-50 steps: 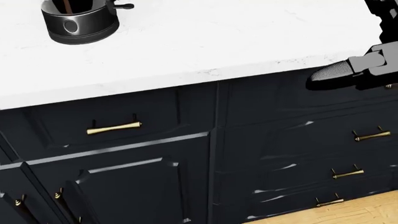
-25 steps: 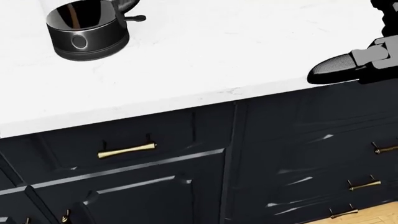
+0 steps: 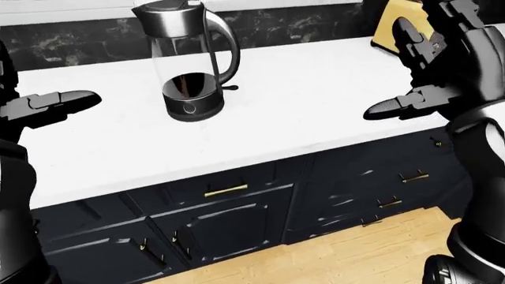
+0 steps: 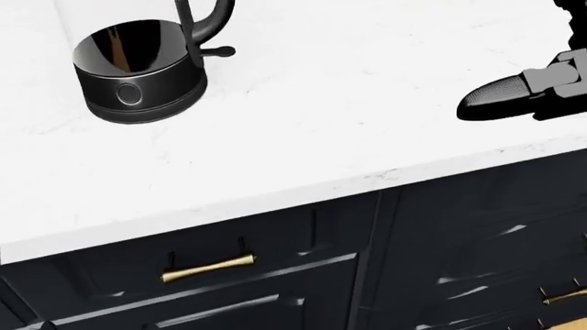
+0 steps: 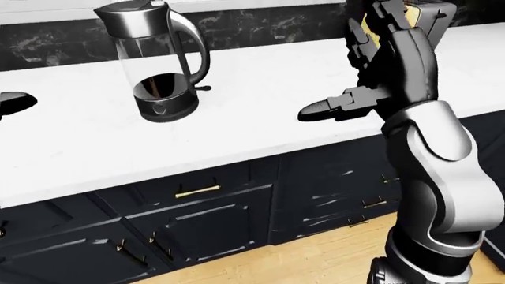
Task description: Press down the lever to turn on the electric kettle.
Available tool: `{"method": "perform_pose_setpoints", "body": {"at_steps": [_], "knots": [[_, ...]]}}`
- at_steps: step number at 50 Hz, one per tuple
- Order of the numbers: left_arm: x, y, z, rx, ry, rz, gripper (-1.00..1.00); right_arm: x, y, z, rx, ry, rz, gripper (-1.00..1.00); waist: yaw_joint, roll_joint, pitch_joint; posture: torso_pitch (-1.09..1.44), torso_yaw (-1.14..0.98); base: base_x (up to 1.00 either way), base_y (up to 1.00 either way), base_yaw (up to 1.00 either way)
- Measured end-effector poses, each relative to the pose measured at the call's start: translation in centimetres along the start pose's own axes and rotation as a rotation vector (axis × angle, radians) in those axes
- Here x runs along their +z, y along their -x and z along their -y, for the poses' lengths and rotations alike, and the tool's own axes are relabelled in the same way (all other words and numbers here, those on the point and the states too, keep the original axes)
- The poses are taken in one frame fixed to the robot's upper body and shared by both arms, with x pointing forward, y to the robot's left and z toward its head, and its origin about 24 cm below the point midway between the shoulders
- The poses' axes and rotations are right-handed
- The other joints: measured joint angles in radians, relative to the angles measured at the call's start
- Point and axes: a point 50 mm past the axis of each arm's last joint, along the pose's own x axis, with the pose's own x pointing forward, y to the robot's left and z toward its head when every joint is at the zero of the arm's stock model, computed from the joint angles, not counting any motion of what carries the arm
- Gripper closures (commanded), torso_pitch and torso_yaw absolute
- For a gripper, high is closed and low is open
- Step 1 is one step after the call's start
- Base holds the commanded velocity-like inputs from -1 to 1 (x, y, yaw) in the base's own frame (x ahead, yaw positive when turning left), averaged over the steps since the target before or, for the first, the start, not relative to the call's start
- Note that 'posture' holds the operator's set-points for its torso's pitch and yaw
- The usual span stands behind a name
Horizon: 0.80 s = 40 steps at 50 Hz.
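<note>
My right hand (image 3: pixel 418 89) is spread open, far from the kettle (image 3: pixel 189 59) at ten o'clock on the table (image 3: pixel 315 118), so a fast poke at its lever (image 4: pixel 220 51) could tip it.

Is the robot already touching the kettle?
No: in the left-eye view the kettle stands alone on the counter, with the left hand and right hand both well clear.
</note>
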Motion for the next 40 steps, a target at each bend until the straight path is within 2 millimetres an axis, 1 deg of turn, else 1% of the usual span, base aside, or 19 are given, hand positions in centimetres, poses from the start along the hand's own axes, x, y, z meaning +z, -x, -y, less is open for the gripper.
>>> {"method": "perform_pose_setpoints", "body": {"at_steps": [2,3,4,5,8,10,12,15,17,19,21,25,29,30,31,33,35,37,40], "knots": [[0.2,0.0,-0.1,0.005,0.000,0.011,-1.00,0.2,0.0,-0.1,0.003,0.003,0.012,-1.00,0.004,-0.031,-0.004,0.00,0.00,0.17,0.14,0.00],[0.2,0.0,0.0,0.005,0.003,0.015,-1.00,0.3,0.0,0.0,0.002,0.005,0.014,-1.00,0.001,-0.036,-0.007,0.00,0.00,0.17,0.13,0.00],[-0.1,0.1,0.1,0.000,0.007,0.008,-1.00,0.1,0.1,0.1,-0.005,0.004,0.009,-1.00,-0.007,-0.021,-0.001,0.00,0.00,0.18,0.13,0.00],[-0.3,0.1,0.3,-0.008,0.008,-0.005,-1.00,-0.2,0.1,0.3,-0.013,-0.001,-0.004,-1.00,-0.013,-0.017,0.004,0.00,0.00,0.18,0.15,0.00],[-0.8,0.1,0.5,-0.027,0.012,-0.037,-1.00,-0.9,0.1,0.6,-0.030,-0.008,-0.046,-1.00,-0.020,-0.019,-0.003,0.00,0.00,0.18,0.14,0.00],[-0.6,0.1,0.4,-0.027,0.016,-0.034,-1.00,-0.7,0.1,0.5,-0.029,-0.003,-0.036,-1.00,-0.018,-0.003,-0.004,0.00,0.00,0.18,0.14,0.00],[-0.2,0.0,0.3,-0.021,0.017,-0.018,-1.00,-0.2,0.1,0.4,-0.024,0.003,-0.013,-1.00,-0.021,0.023,0.001,0.00,0.00,0.17,0.13,0.00],[0.3,0.0,0.1,-0.016,0.021,-0.004,-1.00,0.2,0.0,0.3,-0.019,0.007,0.006,-1.00,-0.027,0.082,-0.005,0.00,0.00,0.18,0.13,0.00],[0.1,0.0,-0.2,-0.001,0.024,-0.012,-1.00,-0.2,0.0,0.0,-0.004,-0.004,-0.003,-1.00,-0.011,0.074,0.000,0.00,0.00,0.18,0.13,0.00],[-0.5,0.0,-0.6,0.018,0.024,-0.041,-1.00,-0.7,-0.1,-0.4,0.019,-0.011,-0.031,-1.00,-0.003,0.077,0.002,0.00,0.00,0.17,0.13,0.00],[-0.6,0.0,-0.6,0.019,0.023,-0.052,-1.00,-0.8,-0.1,-0.4,0.021,-0.013,-0.040,-1.00,-0.002,0.061,-0.002,0.00,0.00,0.17,0.13,0.00],[-0.2,0.0,-0.4,0.006,0.027,-0.034,-1.00,-0.1,-0.1,0.0,0.003,-0.002,-0.008,-1.00,-0.002,0.016,0.000,0.00,0.00,0.18,0.13,0.00],[0.0,-0.1,-0.4,0.005,0.029,-0.025,-1.00,0.4,-0.1,0.0,0.001,0.006,0.017,-1.00,0.002,-0.037,-0.007,0.00,0.00,0.17,0.13,0.00],[-0.2,0.0,-0.2,-0.001,0.034,-0.032,-1.00,0.3,0.0,0.2,-0.006,0.005,0.013,-1.00,-0.006,-0.022,-0.003,0.00,0.00,0.17,0.13,0.00],[-0.5,0.0,0.0,-0.009,0.035,-0.045,-1.00,0.1,0.0,0.3,-0.014,0.001,0.002,-1.00,-0.012,-0.015,0.002,0.00,0.00,0.18,0.13,0.00],[-0.9,0.1,0.2,-0.026,0.034,-0.065,-1.00,-0.6,0.1,0.5,-0.029,-0.005,-0.031,-1.00,-0.019,-0.021,0.001,0.00,0.00,0.18,0.13,0.00],[-0.9,0.0,0.2,-0.028,0.033,-0.068,-1.00,-0.7,0.0,0.6,-0.032,-0.004,-0.040,-1.00,-0.019,-0.014,-0.005,0.00,0.00,0.18,0.13,0.00],[-0.5,0.0,0.0,-0.023,0.031,-0.051,-1.00,-0.3,-0.1,0.5,-0.029,0.001,-0.021,-1.00,-0.018,0.006,-0.003,0.00,0.00,0.14,0.07,0.00],[0.5,-0.1,-0.1,-0.017,0.027,-0.002,-1.00,0.4,-0.3,0.6,-0.040,-0.005,0.012,-1.00,-0.032,0.048,0.003,0.00,0.00,0.01,0.00,0.00]]}}
